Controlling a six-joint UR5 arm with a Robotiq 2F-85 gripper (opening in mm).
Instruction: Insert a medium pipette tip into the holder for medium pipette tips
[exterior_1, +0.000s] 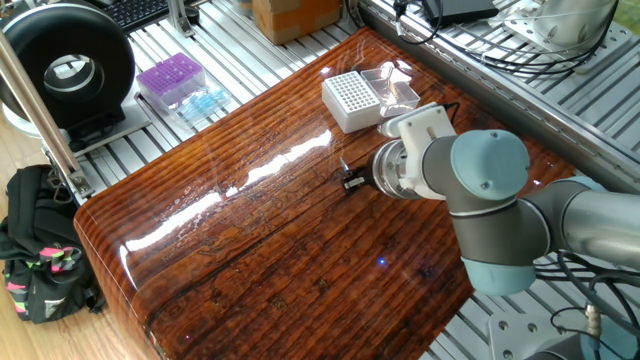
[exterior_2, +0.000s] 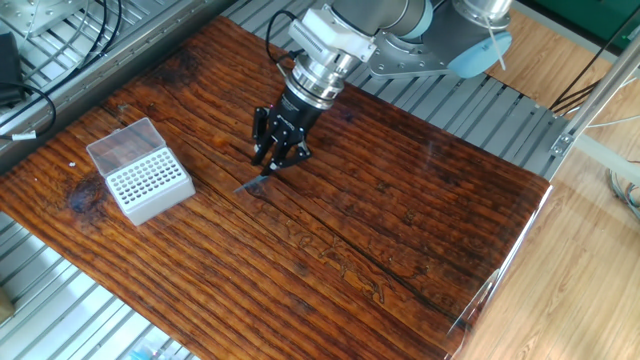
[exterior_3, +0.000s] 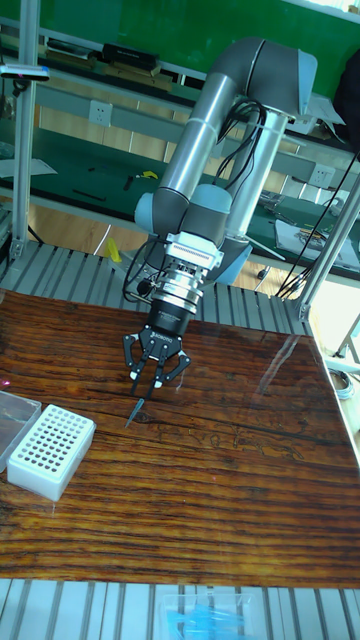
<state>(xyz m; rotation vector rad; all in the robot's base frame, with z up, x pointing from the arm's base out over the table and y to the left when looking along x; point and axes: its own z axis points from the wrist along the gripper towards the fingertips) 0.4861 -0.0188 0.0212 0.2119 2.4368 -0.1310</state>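
On the table (exterior_2: 400, 220), pincer (exterior_3: 146, 383) gripping medium pipette tip (exterior_3: 133, 410), no legible writing

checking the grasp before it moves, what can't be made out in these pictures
- Pincer grip on the medium pipette tip: visible, but no view shows how firm it is.
- Pincer fingertips in one fixed view: visible but foreshortened.
- Holder for medium pipette tips: its clear lid is cut off by the left edge in the tall fixed view.

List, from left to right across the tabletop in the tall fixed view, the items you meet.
holder for medium pipette tips → medium pipette tip → gripper
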